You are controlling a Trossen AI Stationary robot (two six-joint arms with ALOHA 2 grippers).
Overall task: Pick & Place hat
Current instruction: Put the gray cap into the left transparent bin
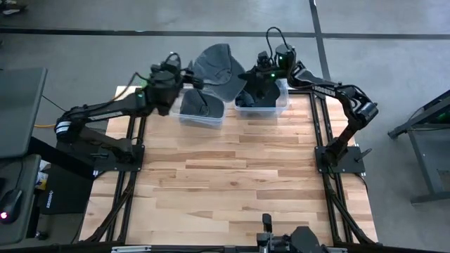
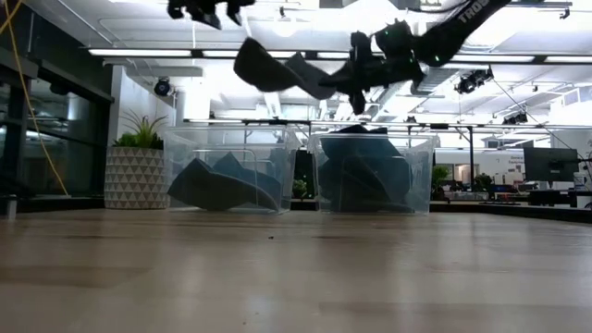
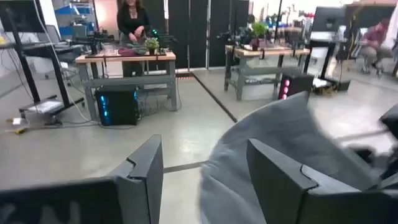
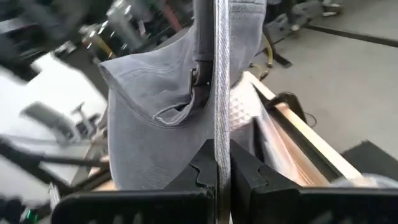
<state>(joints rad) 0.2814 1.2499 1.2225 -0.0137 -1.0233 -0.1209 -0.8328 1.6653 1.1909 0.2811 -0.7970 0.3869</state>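
Note:
A grey cap (image 1: pixel 214 67) (image 2: pixel 273 69) hangs in the air above the table's far edge, between my two grippers. My right gripper (image 1: pixel 259 73) (image 2: pixel 359 81) (image 4: pixel 222 171) is shut on it, above the right-hand clear bin (image 1: pixel 283 105) (image 2: pixel 421 157). My left gripper (image 1: pixel 179 74) (image 2: pixel 199 9) (image 3: pixel 205 177) is open, beside the cap's left side and higher than it, touching nothing. In its wrist view the cap (image 3: pixel 298 137) lies beyond the fingers. Both bins hold dark caps; the left-hand bin (image 1: pixel 185 118) (image 2: pixel 185 153) sits below the left gripper. My right gripper pinches a thin stitched band of the cap (image 4: pixel 222 112) between its two shut fingers, close to the small metal buckle (image 4: pixel 195 79). The band runs along the fingers, edge-on. The cap is lifted clear, and its crown (image 4: pixel 149 93) spreads out beyond the fingertips toward the left arm.
The two clear bins stand side by side at the table's far edge. The wooden tabletop (image 1: pixel 232 176) stretches bare toward the near side. A potted plant (image 2: pixel 139 162) stands on the table, and a person (image 3: pixel 134 22) is at a desk far off in the room.

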